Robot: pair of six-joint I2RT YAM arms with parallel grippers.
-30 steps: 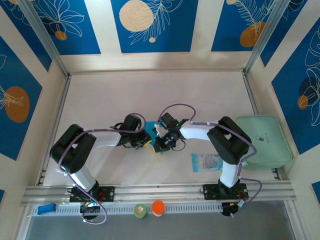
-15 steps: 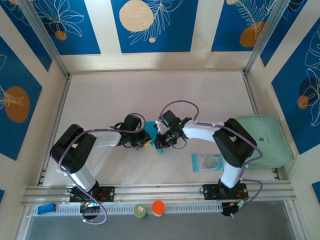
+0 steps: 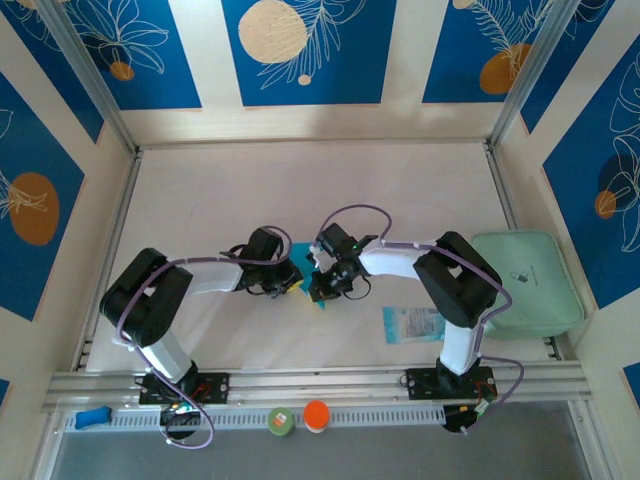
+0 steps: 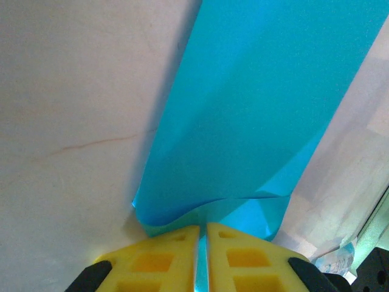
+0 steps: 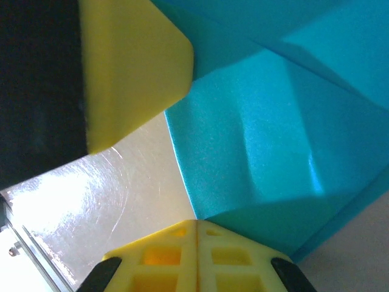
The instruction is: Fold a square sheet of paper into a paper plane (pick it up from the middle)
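The square sheet of paper [image 4: 255, 109] is cyan and partly folded, with creased flaps [image 5: 273, 140]. It lies mid-table between the two grippers [image 3: 320, 301]. My left gripper [image 4: 202, 228] is shut on its near edge, and a thin cyan strip shows between the yellow fingers. My right gripper [image 5: 196, 224] is shut, its tips touching a folded corner of the sheet with no paper visible between them. In the top view the left gripper [image 3: 293, 284] and right gripper [image 3: 322, 288] almost meet over the paper. The left gripper's yellow finger [image 5: 134, 67] shows close by in the right wrist view.
A pale printed packet [image 3: 413, 324] lies right of the paper, and a mint-green pad [image 3: 527, 283] sits at the right edge. A green cap [image 3: 281, 420], an orange cap [image 3: 316, 414] and a blue piece [image 3: 92, 415] rest on the front rail.
The right arm's elbow swung a little to the right and came back. Its gripper shifted slightly at the paper. The left arm and its grip stayed put.
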